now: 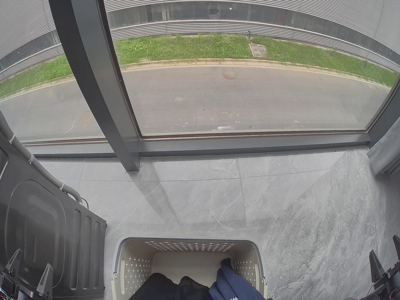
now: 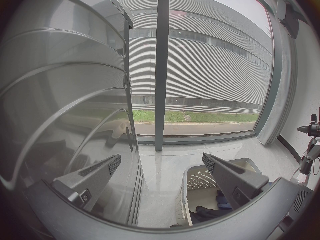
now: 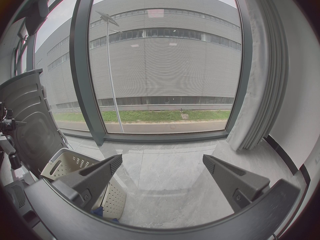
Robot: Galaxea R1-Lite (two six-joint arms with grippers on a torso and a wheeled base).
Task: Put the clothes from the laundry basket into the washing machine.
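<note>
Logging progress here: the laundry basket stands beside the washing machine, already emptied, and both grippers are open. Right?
Not emptied: the head view shows a navy garment and black clothes in the laundry basket. The rest holds: it stands beside the washing machine, and the left gripper and right gripper are open.

Laundry basket: cream, walls pierced with rows of small star-shaped holes. Contents: one black garment, one navy blue garment. Washing machine: dark grey, ribbed panel. Floor: pale grey marble tiles, white veining. Window frame: dark grey. Curtain: light grey.
</note>
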